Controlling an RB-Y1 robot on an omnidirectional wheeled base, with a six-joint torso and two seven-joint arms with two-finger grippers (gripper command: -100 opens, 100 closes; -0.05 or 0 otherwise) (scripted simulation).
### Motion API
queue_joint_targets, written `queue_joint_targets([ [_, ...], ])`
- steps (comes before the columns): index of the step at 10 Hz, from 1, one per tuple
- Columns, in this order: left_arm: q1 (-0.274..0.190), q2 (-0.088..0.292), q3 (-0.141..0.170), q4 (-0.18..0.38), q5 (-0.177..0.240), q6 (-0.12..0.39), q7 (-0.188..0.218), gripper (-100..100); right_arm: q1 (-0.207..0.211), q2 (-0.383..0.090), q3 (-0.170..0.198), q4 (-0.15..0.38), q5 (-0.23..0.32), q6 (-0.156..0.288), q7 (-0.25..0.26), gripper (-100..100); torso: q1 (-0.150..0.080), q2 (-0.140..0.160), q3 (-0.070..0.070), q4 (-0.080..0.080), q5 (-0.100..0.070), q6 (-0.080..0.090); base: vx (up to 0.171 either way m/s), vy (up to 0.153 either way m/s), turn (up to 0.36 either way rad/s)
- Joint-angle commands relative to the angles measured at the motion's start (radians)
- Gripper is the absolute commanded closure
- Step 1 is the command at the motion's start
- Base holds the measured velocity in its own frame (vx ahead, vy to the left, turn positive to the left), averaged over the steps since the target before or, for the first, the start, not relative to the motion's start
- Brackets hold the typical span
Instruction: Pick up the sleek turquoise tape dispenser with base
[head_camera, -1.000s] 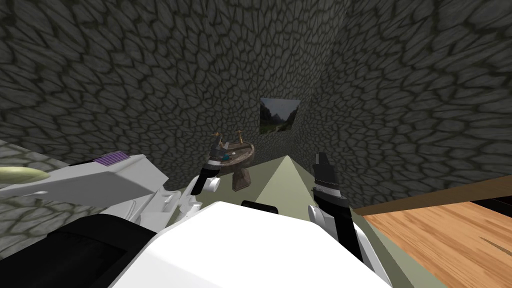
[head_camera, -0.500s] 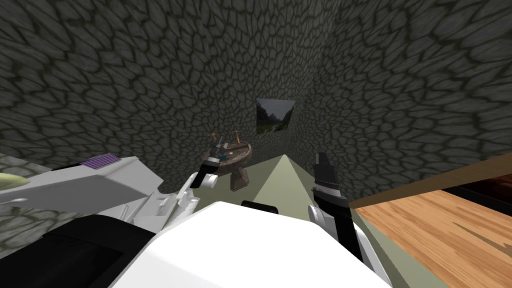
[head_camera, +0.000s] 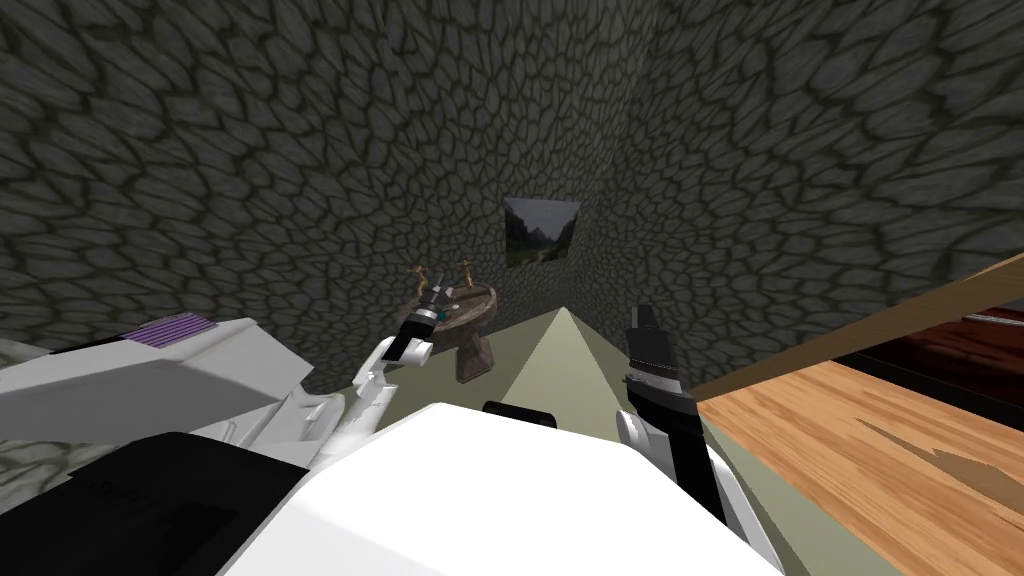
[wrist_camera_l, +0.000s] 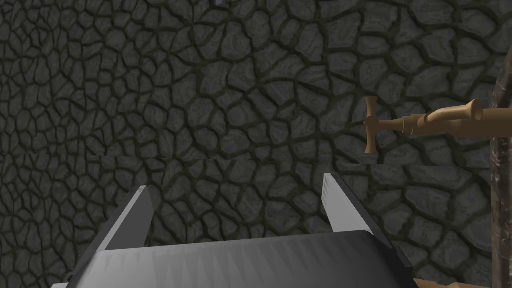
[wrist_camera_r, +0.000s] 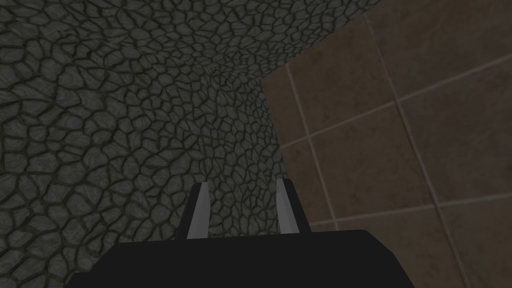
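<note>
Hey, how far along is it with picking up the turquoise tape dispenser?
Done: the left gripper is out at the sink, beside a tap handle. In hand: lining up; its fingers stand open with nothing between them, aimed at the wall. Left: close on the turquoise tape dispenser, a small speck on the sink, and lift it. The right gripper hangs apart.

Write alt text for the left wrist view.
The left end effector, open and empty, faces a dark cobbled stone wall. To one side of it, a brown tap with a cross handle shows by the edge of a sink.
</note>
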Motion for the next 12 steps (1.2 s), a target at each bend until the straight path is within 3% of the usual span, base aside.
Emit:
queue_joint_targets([
  [1,-0.014,0.022,0.015,0.012,0.013,0.050,0.012,-100,0.000,0.000,0.000,0.000,0.000,0.000,0.000,0,0.000,0.000,0.000,0.000,0.000,0.000,-0.013,-0.049,-0.042],
  [2,-0.014,0.022,0.015,0.012,0.013,0.056,0.012,-100,0.000,0.000,0.000,0.000,0.000,0.000,0.000,0,0.001,0.000,0.000,0.000,0.000,-0.001,-0.005,-0.018,0.016],
  [5,-0.061,0.075,0.056,0.077,0.049,0.146,0.039,-100,0.000,0.000,0.000,0.000,0.000,0.000,0.000,0,0.002,0.000,0.000,0.000,0.000,-0.001,-0.012,-0.035,-0.071],
  [7,-0.061,0.075,0.056,0.077,0.049,0.181,0.039,-100,0.000,0.000,0.000,0.000,0.000,0.000,0.000,0,0.002,0.000,0.000,0.000,0.000,-0.001,-0.006,-0.026,-0.024],
  [10,-0.107,0.124,0.096,0.145,0.086,0.269,0.066,-100,0.000,0.000,0.000,0.000,0.000,0.000,0.000,0,0.002,-0.001,0.000,0.000,0.000,-0.001,-0.001,-0.031,-0.067],
  [12,-0.107,0.124,0.096,0.145,0.086,0.311,0.066,-100,0.000,0.000,0.000,0.000,0.000,0.000,0.000,0,0.002,-0.001,0.000,0.000,0.000,-0.001,0.000,-0.020,-0.015],
])
